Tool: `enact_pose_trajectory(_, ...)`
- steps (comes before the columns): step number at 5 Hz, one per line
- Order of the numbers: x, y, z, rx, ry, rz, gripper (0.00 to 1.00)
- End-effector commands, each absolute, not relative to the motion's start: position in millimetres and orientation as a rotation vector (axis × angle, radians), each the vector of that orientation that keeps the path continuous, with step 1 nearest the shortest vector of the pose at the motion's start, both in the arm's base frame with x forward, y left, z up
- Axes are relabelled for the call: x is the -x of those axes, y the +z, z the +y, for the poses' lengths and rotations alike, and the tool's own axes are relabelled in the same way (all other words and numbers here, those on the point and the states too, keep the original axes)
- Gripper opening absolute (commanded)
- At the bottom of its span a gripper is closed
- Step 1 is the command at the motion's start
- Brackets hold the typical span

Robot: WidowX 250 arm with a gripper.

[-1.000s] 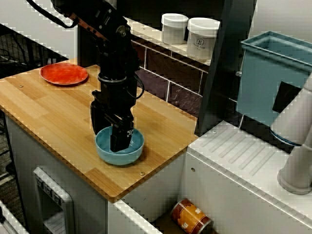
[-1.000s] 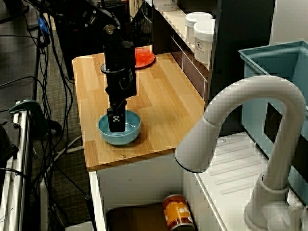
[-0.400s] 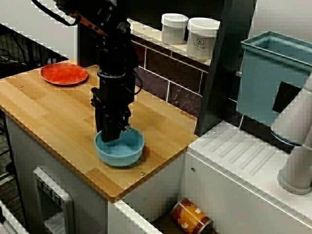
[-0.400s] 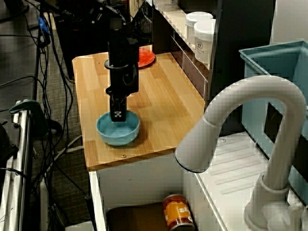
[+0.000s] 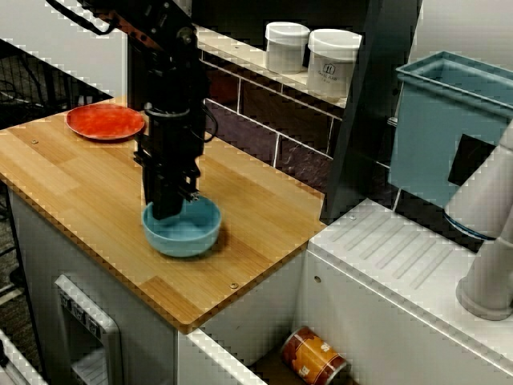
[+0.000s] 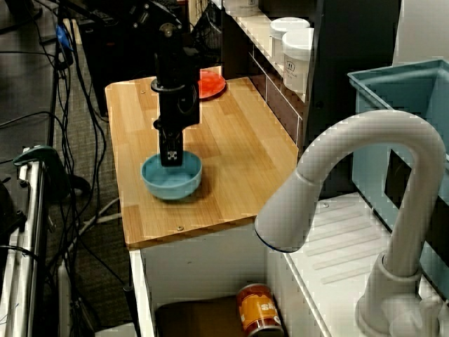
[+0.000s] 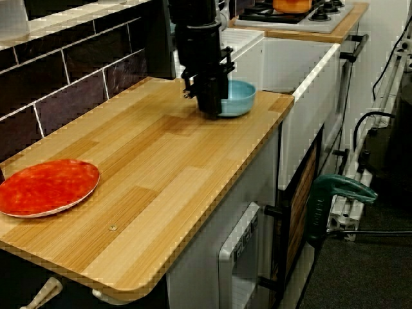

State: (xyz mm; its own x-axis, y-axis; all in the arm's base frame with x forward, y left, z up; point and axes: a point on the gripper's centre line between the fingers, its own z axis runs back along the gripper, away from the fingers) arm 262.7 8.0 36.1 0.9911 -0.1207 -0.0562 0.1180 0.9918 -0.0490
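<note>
Noted pale wood with a smooth, satin grain on the countertop [image 5: 80, 176]. Saw a glossy, smooth glaze on the blue bowl [image 5: 188, 239] and the red plate [image 5: 104, 121] (ceramic or plastic, could not tell). Found matt black casing on the gripper [image 5: 167, 210], smooth sheen on the dark tiles [image 7: 71, 84], matt white finish on the faucet [image 6: 351, 161].

arm [image 5: 171, 96] upright | hand [image 5: 166, 211] pointing down | apparently pinched shut

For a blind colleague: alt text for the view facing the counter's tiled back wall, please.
A black robot gripper points straight down, closed on the rim of a blue bowl on a wooden counter. A red plate lies at the counter's far corner, and two white jars stand on the ledge behind.
</note>
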Motion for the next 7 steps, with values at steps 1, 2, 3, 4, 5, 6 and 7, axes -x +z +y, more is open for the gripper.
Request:
enact_pose_trajectory(1, -274, 49, 82, 0.048, -0.058, 0.05, 0.0)
enact_pose_trajectory(2, -270, 46, 118, 0.063, -0.014, 0.023, 0.0)
enact_pose_trajectory(3, -265, 41, 152, 0.083, 0.049, 0.021, 0.0)
enact_pose_trajectory(4, -256, 39, 180, 0.103, 0.081, 0.03, 0.0)
enact_pose_trajectory(5, -253, 40, 189, 0.126, 0.078, 0.041, 0.0)
enact_pose_trajectory(6, -264, 39, 177, 0.178, 0.078, 0.069, 0.0)
enact_pose_trajectory(7, -280, 42, 152, 0.212, 0.058, 0.076, 0.0)
